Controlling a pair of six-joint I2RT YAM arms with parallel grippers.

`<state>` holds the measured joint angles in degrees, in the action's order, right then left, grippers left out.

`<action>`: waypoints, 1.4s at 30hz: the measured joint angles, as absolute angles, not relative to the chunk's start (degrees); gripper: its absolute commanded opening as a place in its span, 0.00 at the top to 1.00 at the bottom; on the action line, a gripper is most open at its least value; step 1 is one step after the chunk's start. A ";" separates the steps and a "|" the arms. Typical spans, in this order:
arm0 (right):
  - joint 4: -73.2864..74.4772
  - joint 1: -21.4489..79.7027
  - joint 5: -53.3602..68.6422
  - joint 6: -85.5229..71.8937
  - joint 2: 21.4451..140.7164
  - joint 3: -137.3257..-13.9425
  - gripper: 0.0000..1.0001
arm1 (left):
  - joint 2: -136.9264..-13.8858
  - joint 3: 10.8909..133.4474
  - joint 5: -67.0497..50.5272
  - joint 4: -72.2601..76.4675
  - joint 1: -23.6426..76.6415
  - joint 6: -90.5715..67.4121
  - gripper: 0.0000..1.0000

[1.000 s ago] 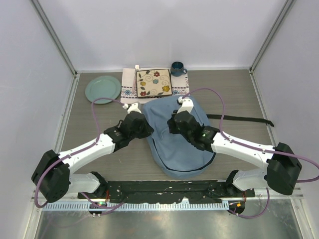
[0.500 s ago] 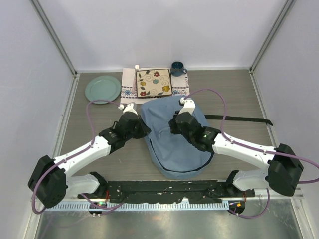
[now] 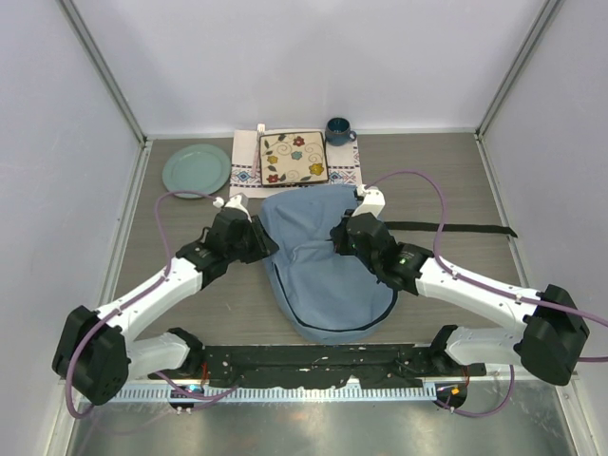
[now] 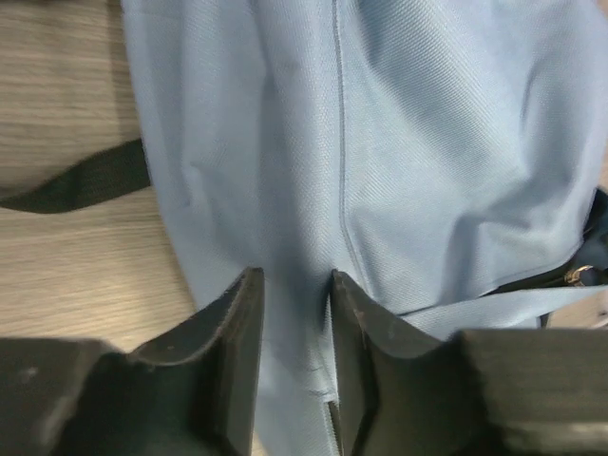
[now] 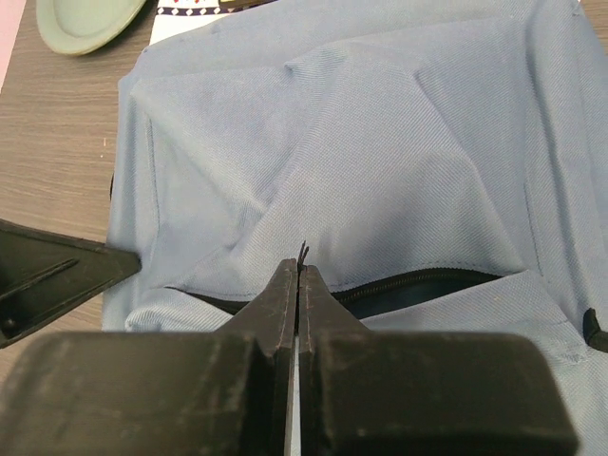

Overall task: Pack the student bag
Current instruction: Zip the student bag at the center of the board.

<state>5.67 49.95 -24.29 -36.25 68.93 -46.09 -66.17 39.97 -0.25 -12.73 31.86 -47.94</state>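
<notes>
Plate [image 3: 196, 169], pale green, sits at the far left, and just to its right is the left gripper [image 4: 294, 294]. Its arm reaches from the near-left base diagonally toward the far middle. The jaws stand narrow, with a fold of blue cloth loose between them at the left edge of the student bag [image 3: 323, 275]. The bag lies in the middle of the table with its long axis running far to near. Its far end almost touches the embroidered mat [image 3: 245, 169], and its rounded end points toward the arm bases. A dark zipper line curves around that near end. The right arm reaches from the near-right base toward the bag's far-right part. The right gripper [image 5: 298, 275] has its jaws pressed fully together on the bag's cloth, just above a partly open zipper [image 5: 418, 283]. A black strap [image 3: 456, 228] trails off to the right across the wood. Compared with a second ago, the left gripper has moved left. The bag's left edge has come with it and the rounded end has slid left, while the right gripper has shifted a little to the right.
</notes>
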 measured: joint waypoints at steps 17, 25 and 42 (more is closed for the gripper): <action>5.61 49.25 -22.79 -36.64 68.77 -45.95 0.99 | -57.78 51.88 -5.54 -18.04 32.32 -42.46 0.18; 5.63 49.23 -22.52 -36.62 68.77 -45.95 0.99 | -66.28 52.47 -7.20 -20.29 39.31 -32.71 0.20; 5.65 48.99 -21.45 -36.69 68.77 -45.95 0.99 | -72.93 52.47 -2.85 -22.13 43.05 -27.44 0.94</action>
<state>5.65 48.99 -21.45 -36.69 68.77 -45.95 -72.93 52.47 -2.85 -22.13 43.05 -27.44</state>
